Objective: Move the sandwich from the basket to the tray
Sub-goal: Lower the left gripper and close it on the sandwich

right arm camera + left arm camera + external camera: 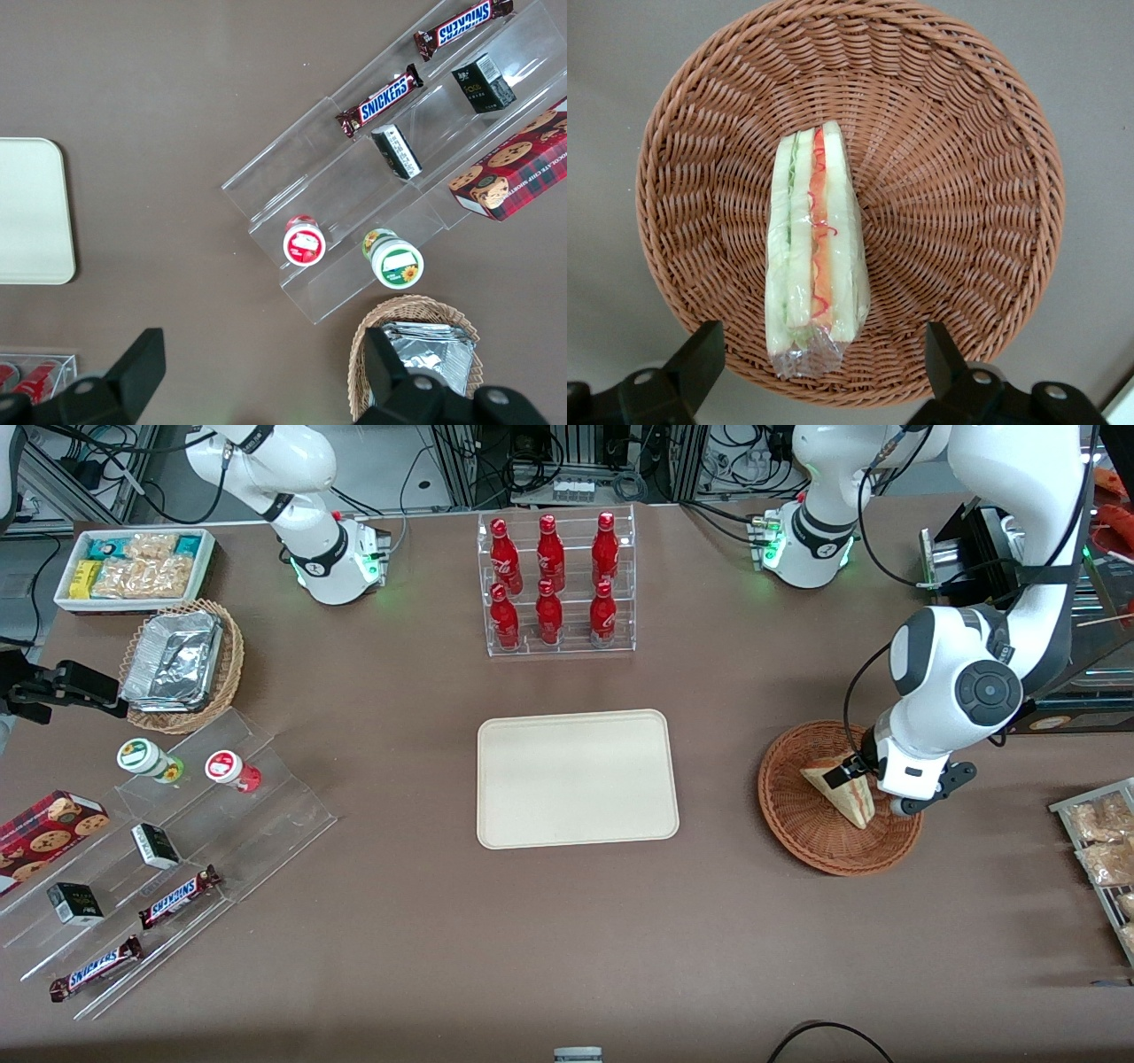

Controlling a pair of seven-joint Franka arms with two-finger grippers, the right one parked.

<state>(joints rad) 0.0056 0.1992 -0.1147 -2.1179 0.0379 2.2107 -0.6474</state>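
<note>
The sandwich (840,790) is a plastic-wrapped wedge of pale bread with a red-orange and green filling stripe, standing on edge in the round reddish-brown wicker basket (791,828). In the left wrist view the sandwich (813,248) lies across the basket's woven floor (957,186). My left gripper (873,788) hovers over the basket, open. Its two black fingers (700,354) stand wide apart, one on each side of the sandwich's wrapped end, with no contact showing. The cream-beige tray (576,779) lies bare at mid-table, away from the basket toward the parked arm's end.
A clear rack of red bottles (556,584) stands farther from the front camera than the tray. Snack packets (1099,846) lie at the working arm's table edge. A tan foil basket (232,662), a white snack box (133,567) and clear shelves of snacks (151,850) fill the parked arm's end.
</note>
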